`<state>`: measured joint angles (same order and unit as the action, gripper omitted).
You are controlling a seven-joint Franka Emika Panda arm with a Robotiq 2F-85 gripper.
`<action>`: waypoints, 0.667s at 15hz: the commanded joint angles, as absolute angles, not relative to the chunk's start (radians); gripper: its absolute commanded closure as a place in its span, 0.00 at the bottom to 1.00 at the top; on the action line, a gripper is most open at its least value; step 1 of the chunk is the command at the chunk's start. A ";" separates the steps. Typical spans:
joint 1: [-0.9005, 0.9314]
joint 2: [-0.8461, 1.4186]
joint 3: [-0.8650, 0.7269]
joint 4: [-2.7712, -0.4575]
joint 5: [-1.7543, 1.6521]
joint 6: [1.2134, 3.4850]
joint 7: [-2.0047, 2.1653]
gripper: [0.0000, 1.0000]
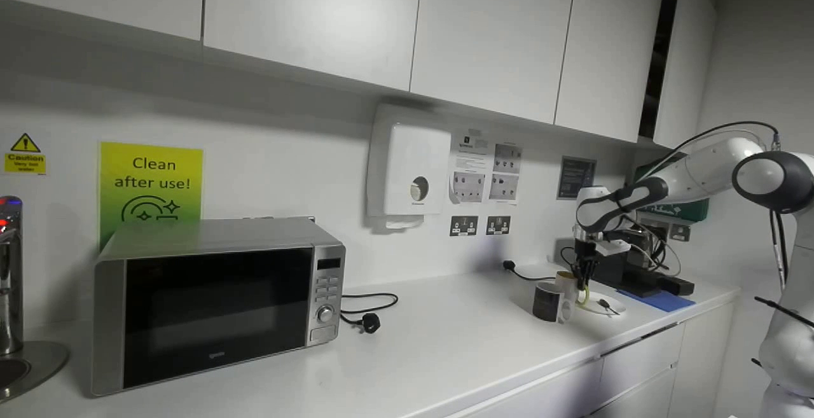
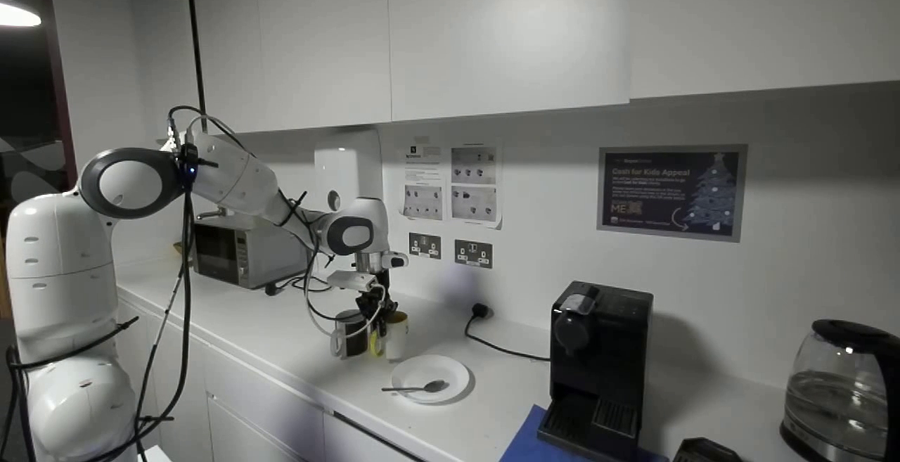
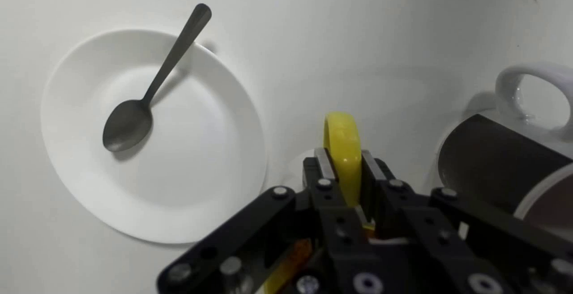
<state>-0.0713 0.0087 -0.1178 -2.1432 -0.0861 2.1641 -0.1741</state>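
The jaws are clenched on the yellow handle (image 3: pixel 344 151) of a white mug (image 2: pixel 397 339), gripping it from both sides, slightly below and right of centre in the wrist view. The mug is upright in both exterior views; whether its base bears on the bench (image 1: pixel 394 367) cannot be determined. A dark mug (image 3: pixel 497 164) with a white handle (image 3: pixel 506 92) stands upright just beside it, at the right edge of the wrist view; contact between the two is not ascertainable. A white plate (image 3: pixel 206 168) occupies the left half of the wrist view, near the held mug. A metal spoon (image 3: pixel 127 125) rests on the plate, bowl within, its stem extending past the rim towards the top of the frame. In an exterior view the arm (image 2: pixel 235 174) enters from the left edge, and a black coffee machine (image 2: pixel 598 349) stands on a blue mat (image 2: pixel 524 441) right of centre, with a partly filled glass jug (image 2: pixel 837 406) at the right edge. In an exterior view a silver microwave (image 1: pixel 216 310) occupies the lower left, well apart from the mugs, with a black plug (image 1: pixel 371 323) lying on the bench to its right.
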 commanded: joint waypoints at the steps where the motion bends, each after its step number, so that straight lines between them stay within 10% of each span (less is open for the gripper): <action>1: -0.078 -0.076 -0.106 -2.147 -0.146 2.147 -0.159 0.95; 10: -0.079 -0.201 -0.083 -2.173 -0.300 2.096 -0.068 0.95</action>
